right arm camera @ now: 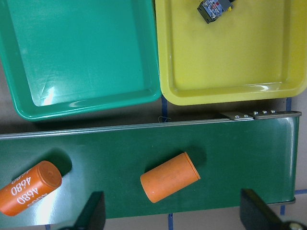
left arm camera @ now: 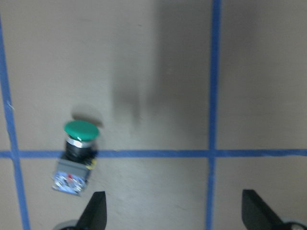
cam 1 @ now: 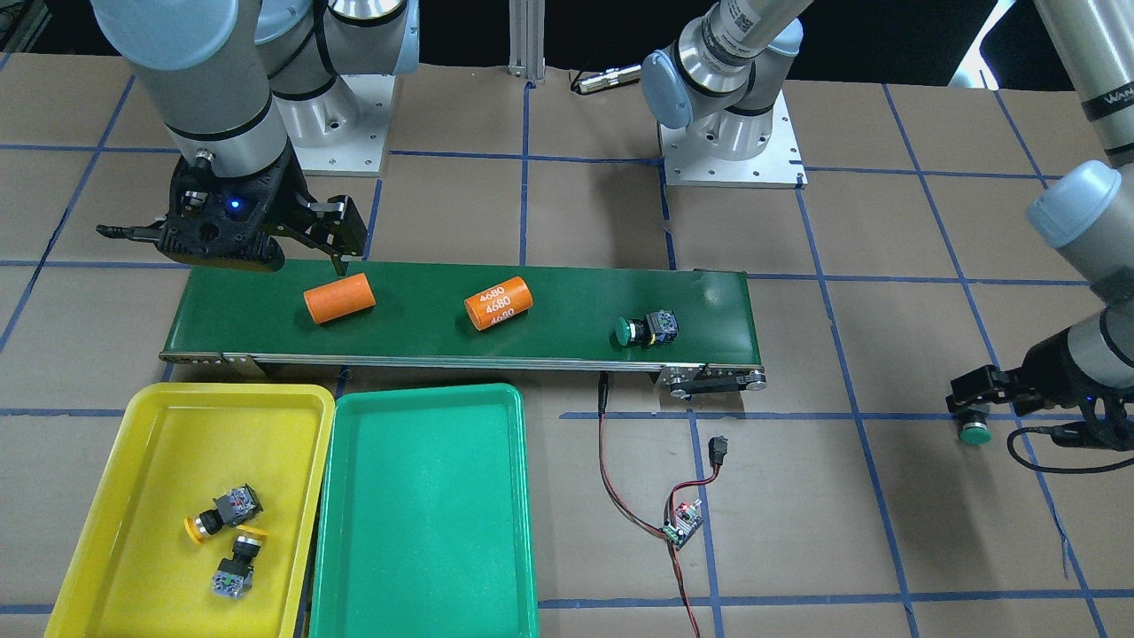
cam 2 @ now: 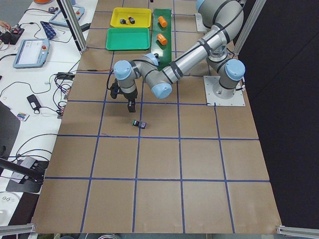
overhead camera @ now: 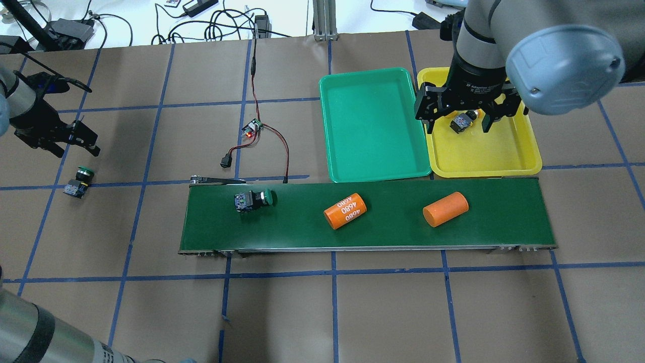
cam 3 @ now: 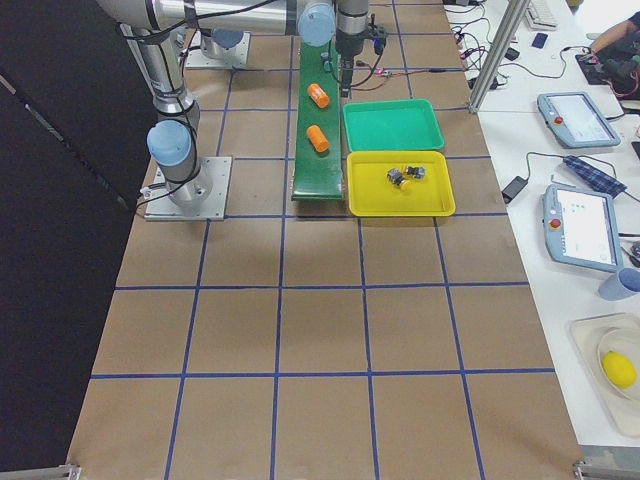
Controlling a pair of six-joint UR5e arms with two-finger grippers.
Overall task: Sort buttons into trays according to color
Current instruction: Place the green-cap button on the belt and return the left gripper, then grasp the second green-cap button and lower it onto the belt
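Two yellow buttons lie in the yellow tray. The green tray beside it holds nothing. One green button lies on its side on the conveyor belt. Another green button lies on the bare table to the robot's left. My left gripper hovers open just beside it, with nothing between its fingers. High over the yellow tray's belt-side edge hangs my right gripper, open and empty, and one yellow button shows in its wrist view.
Two orange cylinders, one marked 4680, lie on the dark-green belt. A small circuit board with red and black wires lies on the table in front of the belt. Both arm bases stand behind the belt.
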